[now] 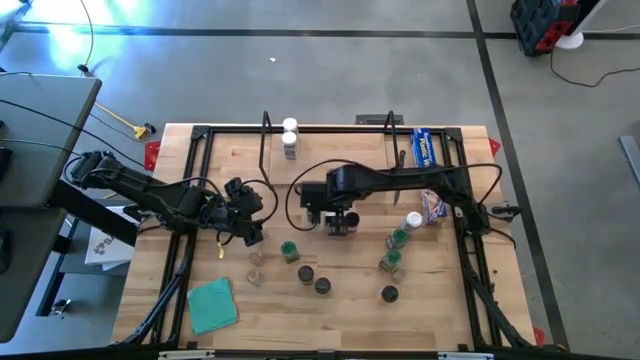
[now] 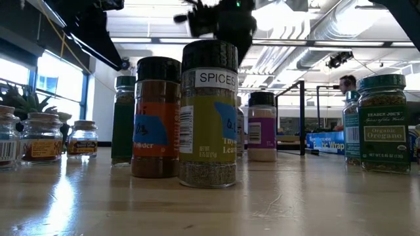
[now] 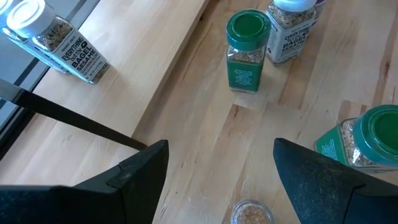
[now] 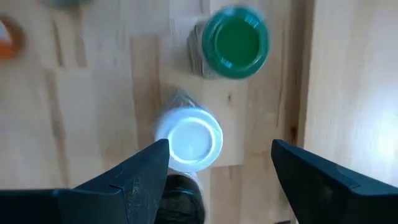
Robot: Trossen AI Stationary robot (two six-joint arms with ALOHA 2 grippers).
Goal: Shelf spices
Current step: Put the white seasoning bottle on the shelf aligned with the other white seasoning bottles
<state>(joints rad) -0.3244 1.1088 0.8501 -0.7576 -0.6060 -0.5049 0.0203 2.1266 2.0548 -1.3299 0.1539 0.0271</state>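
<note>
Nearest the front edge, at the left, lies a teal cloth (image 1: 212, 305); the spices (image 1: 322, 286) stand loose on the table (image 1: 440, 320) beyond it, every jar upright with its long axis vertical and its lid upward; three black-lidded jars sit near the middle and right, a pair of small pale-lidded ones to their left, and green-lidded ones further back.

From table height the closest jar (image 2: 209, 111) reads SPICES and holds dried green leaf, settled low in the glass; the jar beside it (image 2: 155, 118) is filled with brown powder; at the right an oregano jar (image 2: 384, 124) is packed with green flakes.

The left gripper (image 3: 221, 152) hovers at mid-table on the left, its fingers spread wide with nothing between them; only bare wood and the rim of a small jar show under the gap.

The right gripper (image 4: 221, 149) hangs over the centre of the table, pointing straight down, jaws likewise wide apart and clamped on nothing; a white-lidded jar (image 4: 189, 140) stands below, just beside one finger, with a green-lidded jar (image 4: 236, 40) apart from it.

Along the far edge runs the shelf (image 1: 330, 140), its long axis left to right; two white-lidded jars (image 1: 290, 138) already stand at its left end; a blue box (image 1: 425, 148) lies at the far right.
</note>
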